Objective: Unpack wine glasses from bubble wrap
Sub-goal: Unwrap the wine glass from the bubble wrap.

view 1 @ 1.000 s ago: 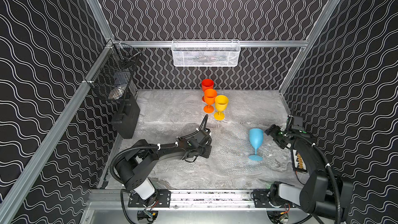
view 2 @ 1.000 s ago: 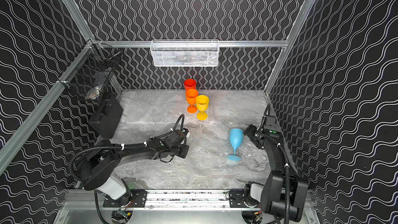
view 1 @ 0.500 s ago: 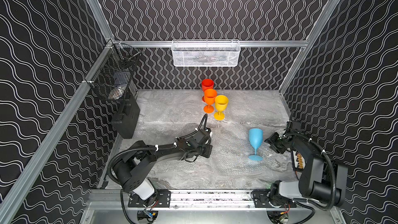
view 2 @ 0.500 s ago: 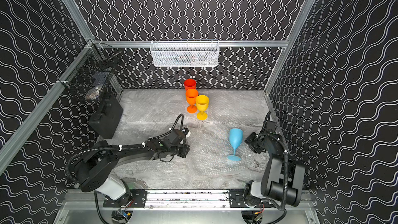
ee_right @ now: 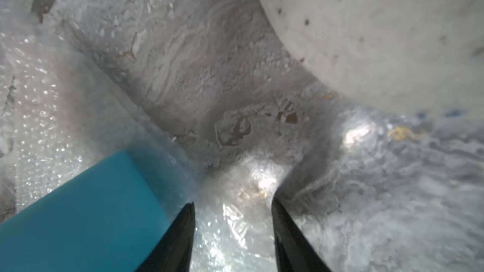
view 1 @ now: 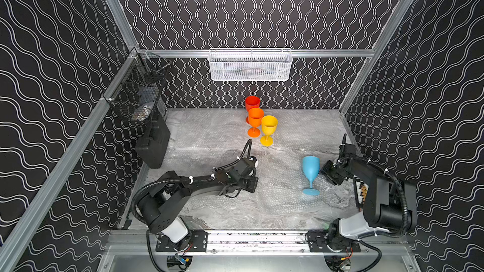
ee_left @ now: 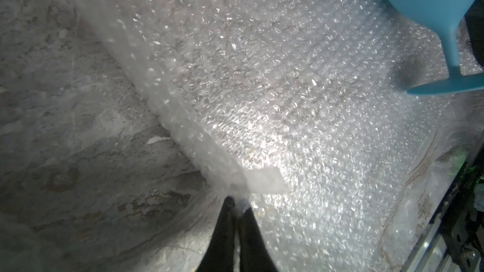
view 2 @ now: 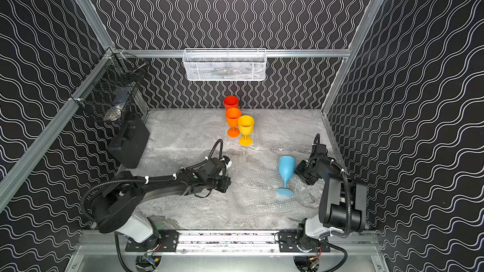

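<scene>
Since a second ago, your right gripper (view 1: pixel 331 176) has sunk lower beside the light blue goblet (view 1: pixel 311 171), and its jaws have narrowed. They stand partly apart with nothing between them. The goblet lies on its side on the bubble wrap (view 1: pixel 275 187), with its long axis roughly level. It sits just inboard of that gripper; you cannot tell whether a finger touches it. Your left gripper (ee_left: pixel 237 202) is pinched shut on the bubble wrap's edge, well apart from the goblet. The right gripper is the nearer, so it looks best placed to lift or steady the goblet. A hard tug from the left could roll it.
</scene>
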Controlling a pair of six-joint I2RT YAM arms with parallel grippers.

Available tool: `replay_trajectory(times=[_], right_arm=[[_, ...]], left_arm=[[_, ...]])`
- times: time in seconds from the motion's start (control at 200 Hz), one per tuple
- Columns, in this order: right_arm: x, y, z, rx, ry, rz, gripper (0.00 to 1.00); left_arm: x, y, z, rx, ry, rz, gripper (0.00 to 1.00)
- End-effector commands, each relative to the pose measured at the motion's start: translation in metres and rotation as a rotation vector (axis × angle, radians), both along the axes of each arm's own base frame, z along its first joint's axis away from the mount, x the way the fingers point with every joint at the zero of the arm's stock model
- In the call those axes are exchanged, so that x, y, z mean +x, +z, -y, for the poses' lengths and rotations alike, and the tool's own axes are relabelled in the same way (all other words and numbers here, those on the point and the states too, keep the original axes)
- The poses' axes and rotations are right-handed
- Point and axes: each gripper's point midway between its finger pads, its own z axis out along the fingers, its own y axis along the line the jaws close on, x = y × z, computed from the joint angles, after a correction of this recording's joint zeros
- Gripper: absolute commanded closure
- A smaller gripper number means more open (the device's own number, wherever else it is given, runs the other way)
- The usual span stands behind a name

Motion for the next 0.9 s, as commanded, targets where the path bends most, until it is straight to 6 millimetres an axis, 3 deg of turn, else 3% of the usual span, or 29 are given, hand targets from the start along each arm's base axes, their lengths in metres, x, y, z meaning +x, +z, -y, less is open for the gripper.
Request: replay_trajectory(times=[0.0, 0.135, 0.265, 0.581, 0.771, 0.896], right_arm=[[-0.002, -0.003, -0.002, 0.002, 0.009, -0.014, 0.66], [-0.002, 0.003, 0.0, -0.015, 0.007, 0.0, 0.89], [-0.003, 0.013, 0.002, -0.032, 0.0, 0.017, 0.99], [-0.012, 0.04, 0.011, -0.062, -0.078, 0.062, 1.0], [-0.018, 0.047, 0.005, 0.005, -0.14, 0.113, 1.0], [-0.024, 0.054, 0.009, 0.004, -0.181, 0.152, 1.0]], left_arm=[[0.002, 0.005, 0.005, -0.029, -0.001, 0.008, 0.91], [0.003, 0.007, 0.005, -0.03, 0.0, 0.01, 0.91], [0.001, 0.003, 0.004, -0.022, 0.001, -0.002, 0.91], [0.001, -0.003, 0.015, -0.044, -0.024, -0.03, 0.91], [0.008, -0.021, 0.031, -0.04, -0.059, -0.07, 0.92], [0.017, -0.016, 0.039, -0.045, -0.059, -0.047, 0.92]])
